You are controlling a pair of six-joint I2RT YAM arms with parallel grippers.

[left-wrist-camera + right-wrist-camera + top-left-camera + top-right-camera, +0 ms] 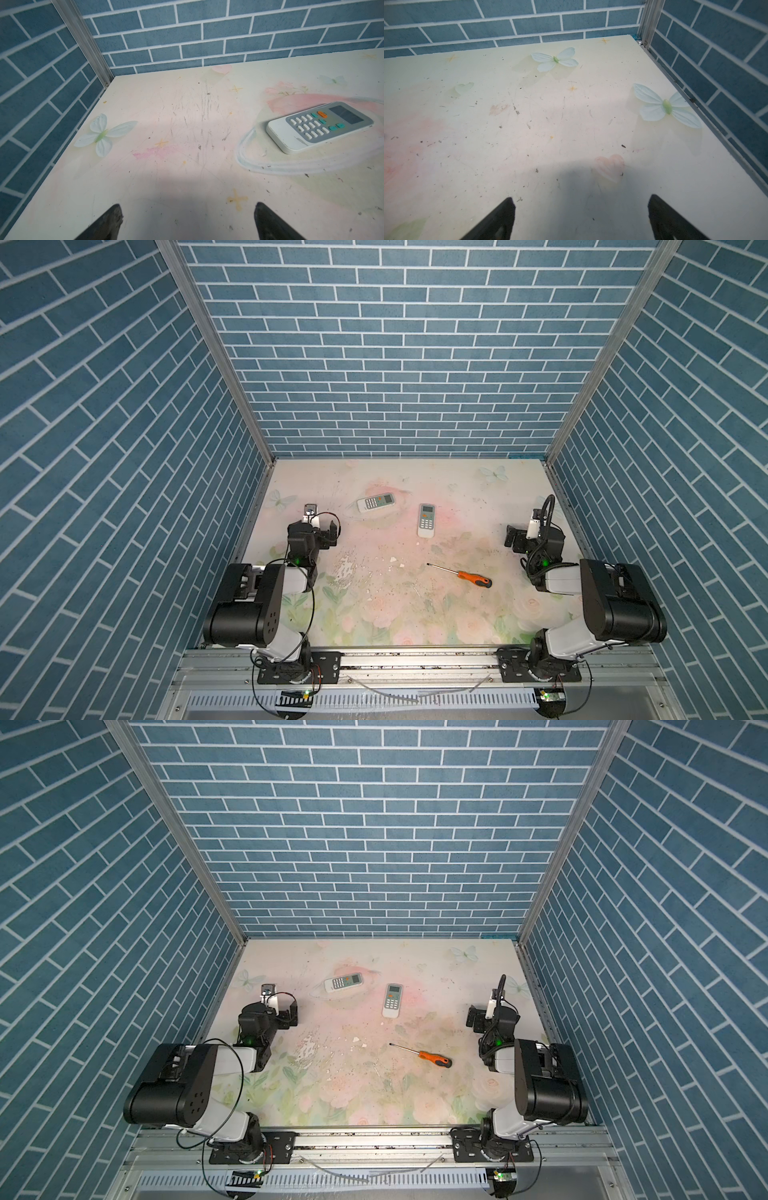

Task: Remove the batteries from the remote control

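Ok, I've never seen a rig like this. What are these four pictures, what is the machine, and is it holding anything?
The machine is a pair of small robot arms mounted at the near edge of a table with a flowery top, inside blue brick-patterned walls. Two pictures look down on the whole scene from above and are nearly alike. The other two come from a camera on each arm's wrist, looking past that arm's dark fingertips.

The left gripper and the right gripper both stand open and hold nothing.

Two white remote controls lie on the table, buttons up: the crosswise remote, which the left wrist camera also sees, and the middle remote. Nearer the arms lies an orange-handled screwdriver. No batteries show, because the remotes' backs face down.
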